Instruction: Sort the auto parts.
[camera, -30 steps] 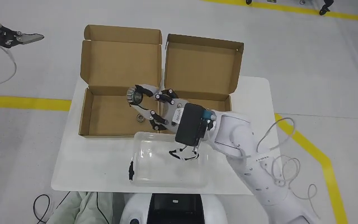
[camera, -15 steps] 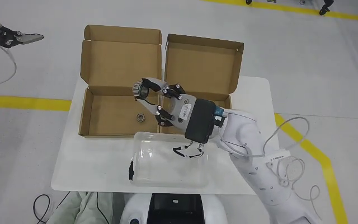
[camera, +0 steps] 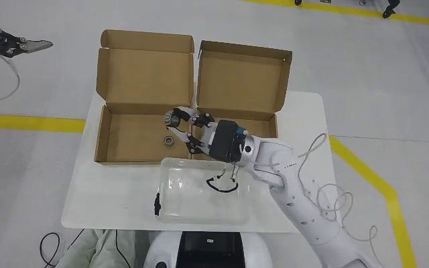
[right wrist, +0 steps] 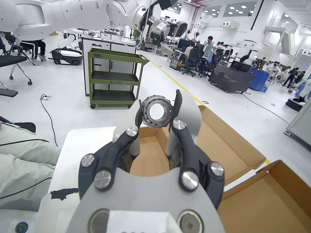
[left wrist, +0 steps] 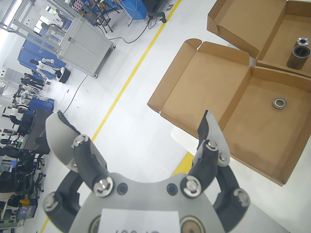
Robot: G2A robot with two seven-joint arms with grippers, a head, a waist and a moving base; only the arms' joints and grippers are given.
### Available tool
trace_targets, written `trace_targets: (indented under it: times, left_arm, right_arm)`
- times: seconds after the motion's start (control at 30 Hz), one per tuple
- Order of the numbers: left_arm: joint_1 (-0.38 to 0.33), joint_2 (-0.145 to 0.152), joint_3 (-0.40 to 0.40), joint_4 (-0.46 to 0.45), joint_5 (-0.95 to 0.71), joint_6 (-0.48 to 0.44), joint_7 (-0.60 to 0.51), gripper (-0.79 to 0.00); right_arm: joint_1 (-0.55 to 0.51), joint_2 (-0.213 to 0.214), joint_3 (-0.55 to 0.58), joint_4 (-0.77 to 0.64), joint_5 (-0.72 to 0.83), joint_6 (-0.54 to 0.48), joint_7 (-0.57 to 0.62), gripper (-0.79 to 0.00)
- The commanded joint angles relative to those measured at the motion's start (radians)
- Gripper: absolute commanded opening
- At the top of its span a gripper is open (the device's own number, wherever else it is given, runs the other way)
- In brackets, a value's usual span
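My right gripper is shut on a metal roller bearing. In the top view this gripper hangs over the right part of the left cardboard box, with the held bearing at its tip. A second, smaller bearing lies on that box's floor, also seen from the left wrist as bearing. Two dark metal cylinders stand in the right cardboard box. My left gripper is open with nothing in it, out over the floor left of the table, seen from above as gripper.
A clear plastic tray sits at the table's front, with a thin black piece over it and a small black part at its left edge. Both boxes have lids folded open at the back. The right cardboard box is partly hidden by the arm.
The right gripper, still holding the bearing, has swung a little to the right and then come down and nearer over the left box. Its wrist has turned.
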Motion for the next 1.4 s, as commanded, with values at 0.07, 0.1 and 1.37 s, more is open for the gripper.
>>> trace_targets:
  times: [0.07,0.1,1.37]
  left_arm:
    - [0.000,0.000,0.000,0.000,0.000,0.000,0.000,0.000]
    - [0.000,0.000,0.000,0.000,0.000,0.000,0.000,0.000]
    - [0.000,0.000,0.000,0.000,0.000,0.000,0.000,0.000]
  right_arm:
    - [-0.003,-0.002,-0.014,0.048,-0.004,0.020,0.024,-0.785]
    - [-0.002,-0.003,-0.018,0.062,-0.003,0.026,0.030,-0.785]
    - [0.364,-0.217,-0.343,0.785,0.167,0.173,0.202,-0.785]
